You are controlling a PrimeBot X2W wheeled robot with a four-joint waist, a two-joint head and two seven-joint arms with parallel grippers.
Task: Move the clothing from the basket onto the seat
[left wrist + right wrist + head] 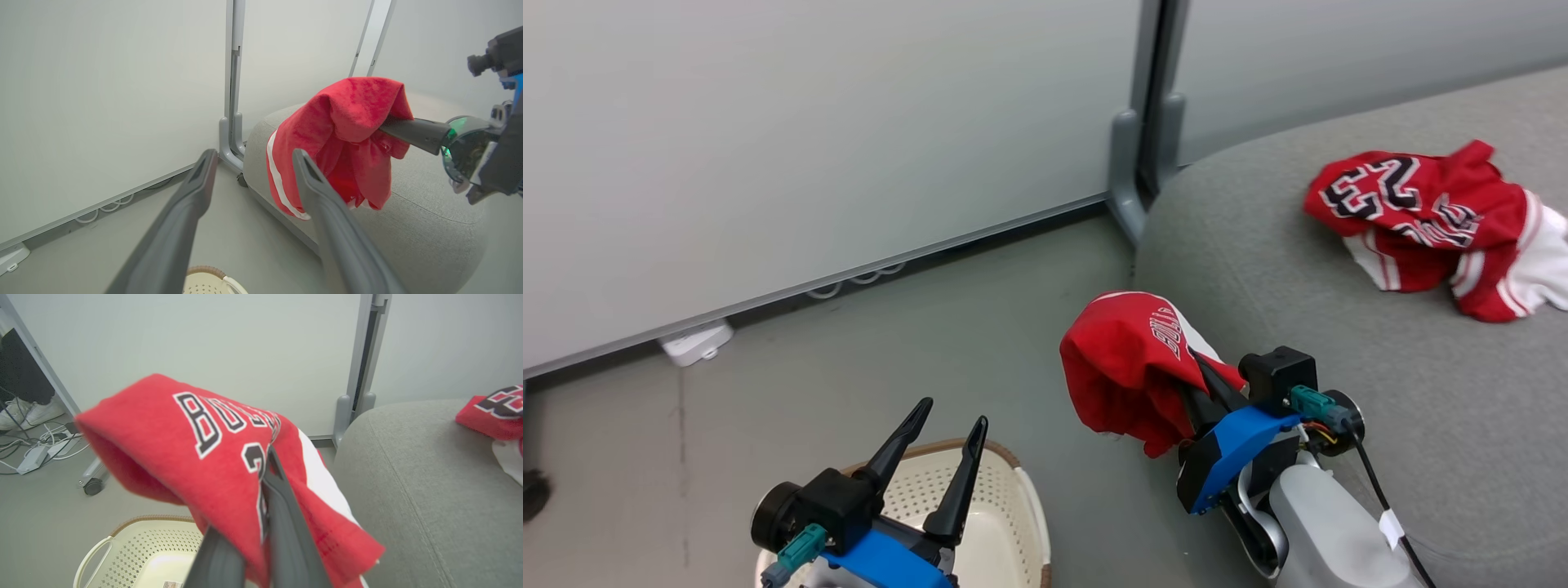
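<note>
Two fingers of the right gripper (1201, 384) are pinched shut on a red basketball garment (1123, 359). Cloth bunched over the tips, drooping, no clear long axis. It hangs at the seat's (1298, 327) left edge, partly over floor. Open cushion lies rightward and ahead of the gripper, and the right arm is nearer. Second red garment (1429, 220), numbered 23, lies far across the seat. Left gripper (953, 411) spread wide, empty, left of the seat above the basket (1021, 506). Likely needs carrying rightward before release.

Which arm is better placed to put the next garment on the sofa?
Right. The right hand is shut on a red garment close to the sofa; the left hand is open and empty above the basket.
</note>
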